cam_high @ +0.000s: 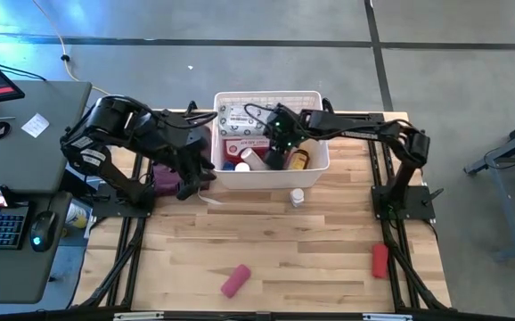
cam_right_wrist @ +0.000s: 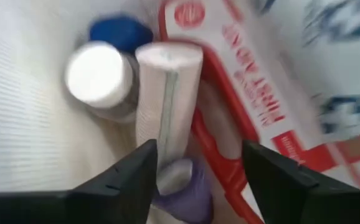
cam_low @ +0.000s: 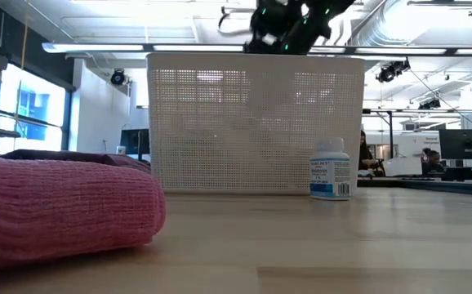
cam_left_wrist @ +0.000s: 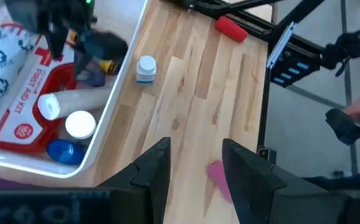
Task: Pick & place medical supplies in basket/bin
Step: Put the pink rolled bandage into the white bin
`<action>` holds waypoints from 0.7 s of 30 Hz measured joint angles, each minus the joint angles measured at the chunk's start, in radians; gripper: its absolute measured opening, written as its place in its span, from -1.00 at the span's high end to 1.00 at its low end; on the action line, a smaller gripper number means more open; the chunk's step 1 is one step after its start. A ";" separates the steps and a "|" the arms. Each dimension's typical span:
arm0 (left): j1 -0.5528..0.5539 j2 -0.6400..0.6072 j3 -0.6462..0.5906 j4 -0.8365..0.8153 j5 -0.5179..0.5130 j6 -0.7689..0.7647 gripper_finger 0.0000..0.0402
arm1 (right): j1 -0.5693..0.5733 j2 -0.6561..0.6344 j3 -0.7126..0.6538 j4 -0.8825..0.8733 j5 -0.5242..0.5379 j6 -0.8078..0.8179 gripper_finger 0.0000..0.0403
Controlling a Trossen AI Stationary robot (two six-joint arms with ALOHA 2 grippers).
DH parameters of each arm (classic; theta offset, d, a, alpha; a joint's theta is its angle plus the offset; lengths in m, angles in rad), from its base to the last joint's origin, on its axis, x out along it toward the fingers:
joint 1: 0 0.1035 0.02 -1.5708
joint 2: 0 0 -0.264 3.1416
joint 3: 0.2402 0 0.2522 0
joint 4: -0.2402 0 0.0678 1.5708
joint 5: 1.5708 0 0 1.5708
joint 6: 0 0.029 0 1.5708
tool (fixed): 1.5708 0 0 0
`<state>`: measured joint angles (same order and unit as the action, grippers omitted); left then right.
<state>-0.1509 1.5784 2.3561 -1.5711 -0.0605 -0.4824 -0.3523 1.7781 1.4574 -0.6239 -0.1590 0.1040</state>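
The pink roll (cam_high: 235,280) lies nearest you, unpicked, while your right gripper (cam_high: 278,143) hangs spread and empty over the basket (cam_high: 315,164), so judge this drop finished; next fetch the small bottle (cam_high: 298,197).

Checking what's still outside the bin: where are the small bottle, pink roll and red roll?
small bottle (cam_high: 298,197), high view, its cap.
pink roll (cam_high: 235,280), high view, mid-body.
red roll (cam_high: 380,259), high view, mid-body.
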 joint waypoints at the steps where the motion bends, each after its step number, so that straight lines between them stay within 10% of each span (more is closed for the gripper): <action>1: 0.000 0.000 0.000 0.000 0.000 -0.015 0.12 | 0.001 -0.019 0.000 0.000 0.012 0.000 -0.12; 21: -0.163 0.054 -0.065 0.001 -0.081 -0.341 0.12 | 0.143 -0.546 0.000 -0.208 -0.053 0.211 -0.18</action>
<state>-0.3140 1.6327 2.2909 -1.5704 -0.1412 -0.8229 -0.2094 1.2318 1.4578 -0.8323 -0.2117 0.3149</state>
